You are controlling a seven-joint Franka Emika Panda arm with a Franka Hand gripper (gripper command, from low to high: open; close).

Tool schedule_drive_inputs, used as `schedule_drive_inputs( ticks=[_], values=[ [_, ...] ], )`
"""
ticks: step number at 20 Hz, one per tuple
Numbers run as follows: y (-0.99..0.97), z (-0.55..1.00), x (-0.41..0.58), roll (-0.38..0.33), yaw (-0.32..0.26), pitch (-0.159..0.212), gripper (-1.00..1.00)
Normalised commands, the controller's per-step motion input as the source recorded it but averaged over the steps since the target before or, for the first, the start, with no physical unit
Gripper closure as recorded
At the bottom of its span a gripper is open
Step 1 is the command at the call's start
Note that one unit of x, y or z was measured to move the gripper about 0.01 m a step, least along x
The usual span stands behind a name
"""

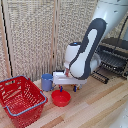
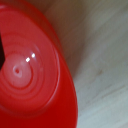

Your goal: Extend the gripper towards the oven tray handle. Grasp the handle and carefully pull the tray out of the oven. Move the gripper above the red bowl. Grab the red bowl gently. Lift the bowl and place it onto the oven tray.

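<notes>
Desk: light wood, carries everything in view.

Arm: white Panda reaches down from the exterior view's upper right, wrist low over the desk centre.

Oven: at the exterior view's right edge, door appears down. Tray: dark wire rack, looks drawn part-way out the front, bars running front-to-back as far as I can tell; long axis across the oven width. I judge the pull-out step done.

Red basket: large, exterior view's lower left, not part of the job.

End effector: directly above the red bowl, very close. Fingers point down; they are apart, though the wrist view shows no fingertips clearly, only a dark sliver at one edge.

Blue mug: upright, just beside the bowl, toward the basket.

Red bowl: on desk, upright, mouth up, round so no long axis; fills about the left half of the wrist view.

Remaining, in my judgement: grasp, lift, carry to tray.
</notes>
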Motion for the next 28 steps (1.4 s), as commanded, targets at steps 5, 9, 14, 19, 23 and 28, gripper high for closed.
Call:
schedule_drive_inputs(
  ticks=[5,9,14,19,23,28],
  values=[
    [0.0,-0.15,-0.025,0.012,0.0,0.068,1.0],
    [0.0,0.0,0.0,0.001,0.0,0.002,1.0],
    [0.0,0.0,0.009,0.0,0.005,0.0,1.0],
    [0.0,0.0,0.0,0.0,0.033,0.001,1.0],
    [0.0,0.0,0.009,0.0,-0.006,0.0,1.0],
    [-0.01,0.0,0.05,0.016,-0.09,-0.003,1.0]
  ],
)
